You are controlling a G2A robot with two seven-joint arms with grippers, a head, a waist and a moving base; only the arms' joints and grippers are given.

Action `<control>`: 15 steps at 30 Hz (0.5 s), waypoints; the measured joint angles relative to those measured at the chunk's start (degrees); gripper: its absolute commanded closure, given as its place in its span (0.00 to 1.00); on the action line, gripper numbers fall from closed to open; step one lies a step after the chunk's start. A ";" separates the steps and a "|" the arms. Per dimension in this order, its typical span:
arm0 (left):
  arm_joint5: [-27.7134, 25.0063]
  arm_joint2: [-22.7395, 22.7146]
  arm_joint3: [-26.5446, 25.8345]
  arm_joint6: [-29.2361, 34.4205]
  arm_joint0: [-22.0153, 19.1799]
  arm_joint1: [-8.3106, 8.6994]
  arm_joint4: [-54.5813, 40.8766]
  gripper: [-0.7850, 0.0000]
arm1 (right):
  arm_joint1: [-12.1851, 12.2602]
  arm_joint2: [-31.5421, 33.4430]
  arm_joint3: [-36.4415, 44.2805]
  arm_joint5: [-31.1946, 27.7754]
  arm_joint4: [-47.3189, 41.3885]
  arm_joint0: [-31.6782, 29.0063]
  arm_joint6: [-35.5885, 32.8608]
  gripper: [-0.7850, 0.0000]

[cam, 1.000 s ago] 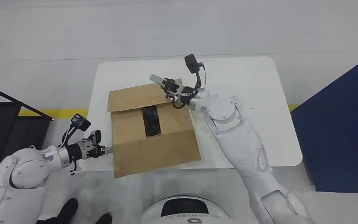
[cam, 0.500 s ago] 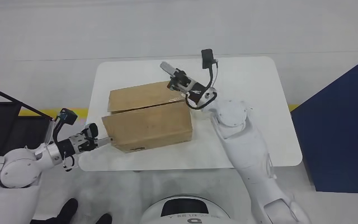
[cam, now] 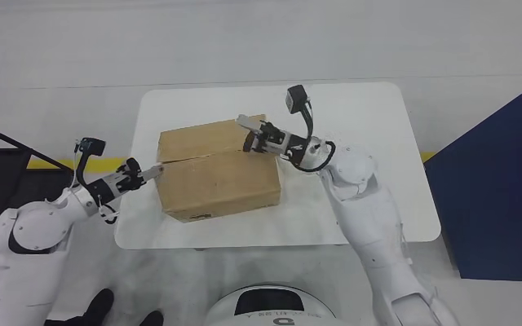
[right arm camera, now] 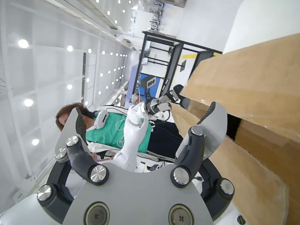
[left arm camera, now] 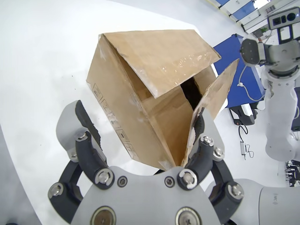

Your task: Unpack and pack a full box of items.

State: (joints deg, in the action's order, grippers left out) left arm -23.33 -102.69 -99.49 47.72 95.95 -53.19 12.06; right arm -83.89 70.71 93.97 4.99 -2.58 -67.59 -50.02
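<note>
A brown cardboard box stands on the left half of the white table, its two long flaps folded down over the top. My left gripper is open at the box's left end, with one finger pressed against the edge of the near flap. Between the flaps a dark gap remains, and the contents are hidden. My right gripper is open above the box's far right corner, one finger lying against the far flap.
Bare table top lies right of the box and along its near edge. A blue partition stands off the table's right side. A dark metal frame is at the left, beyond the table.
The near flap, spread wide a second ago with dark contents showing, has been folded down over the box. The left gripper rose along the near flap; the right gripper moved above the box.
</note>
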 measured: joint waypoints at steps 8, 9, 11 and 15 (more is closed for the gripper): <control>1.70 2.58 1.71 -0.31 -2.26 -0.01 0.71 0.00 | 0.39 -3.07 -7.55 6.09 4.23 5.19 -1.63 0.00; 1.92 2.65 1.76 -0.33 -2.33 0.00 0.80 0.00 | 0.39 -3.47 -8.27 6.39 4.49 5.75 -1.81 0.00; 2.50 2.72 1.87 -0.52 -2.37 0.03 1.10 0.00 | 0.45 -4.27 -9.59 7.00 5.23 6.83 -2.11 0.00; 4.48 2.60 2.61 -1.76 -1.72 0.04 2.56 0.00 | 0.54 -5.24 -10.13 7.34 5.53 7.60 -1.75 0.00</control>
State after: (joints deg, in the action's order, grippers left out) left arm -18.86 -100.09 -96.87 45.96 94.23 -53.16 14.63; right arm -83.35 65.47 83.84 12.32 2.95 -59.99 -51.77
